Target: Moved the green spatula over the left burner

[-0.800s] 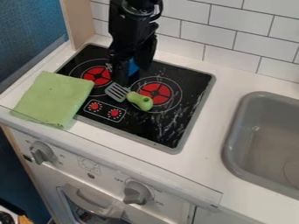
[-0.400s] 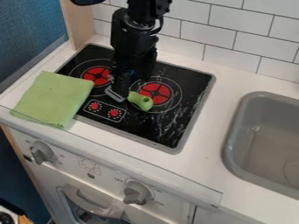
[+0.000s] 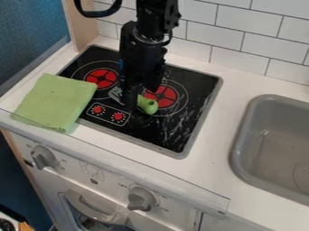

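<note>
While pincer (image 3: 142, 96) hangs spread over green spatula (image 3: 147, 105), spatula lies within cooktop (image 3: 174, 139) edges, well apart from sink (image 3: 236, 146).

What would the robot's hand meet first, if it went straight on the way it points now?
Probably the green spatula, around where handle and head join; the hand points down there. Otherwise the black stovetop. Depth is unclear from this view.

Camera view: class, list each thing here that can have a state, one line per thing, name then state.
Green spatula: lying on the stove top, its middle hidden by the gripper
Gripper: lowered over the spatula
Green cloth: lying flat, partly over the stove top's left edge
Oven door: shut
</note>
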